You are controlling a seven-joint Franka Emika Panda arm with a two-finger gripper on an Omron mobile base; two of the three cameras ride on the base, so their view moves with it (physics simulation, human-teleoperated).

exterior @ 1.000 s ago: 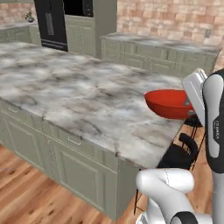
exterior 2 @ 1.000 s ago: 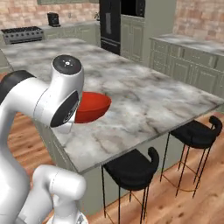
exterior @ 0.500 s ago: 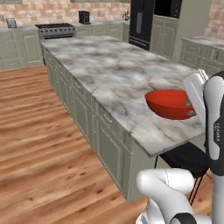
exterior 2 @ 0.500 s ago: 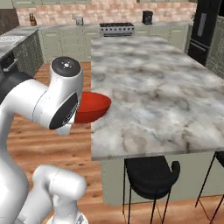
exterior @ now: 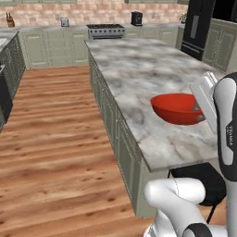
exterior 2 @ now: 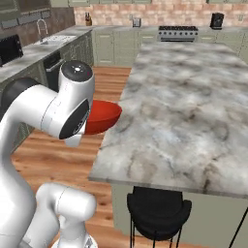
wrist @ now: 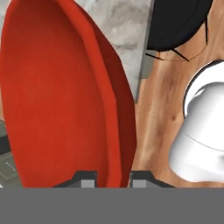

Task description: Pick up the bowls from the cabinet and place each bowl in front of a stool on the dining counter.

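A glossy red bowl [exterior: 178,109] hangs in the air at the near end of the dining counter [exterior: 139,78], tilted on edge in the hand view. My gripper [wrist: 113,177] is shut on the bowl [wrist: 57,96], with the rim pinched between its two fingertips. In the left base view the white hand [exterior: 203,92] sits at the bowl's right rim. From the right base view the bowl [exterior 2: 101,116] shows beside the marble top's [exterior 2: 193,106] left edge, partly behind my arm. A black stool [exterior 2: 157,208] stands under the counter's near end, and the stool [exterior: 199,178] also shows beneath the overhang.
Wood floor [exterior: 55,139] runs along the island's left side. A stove [exterior: 105,30] and green base cabinets line the back wall, with a black fridge [exterior: 194,28] at the right. A sink counter [exterior 2: 38,46] runs along the far left.
The whole scene has swung across both base views, so the base has turned around the island's end. The red bowl stays in the gripper in the same place relative to the arm.
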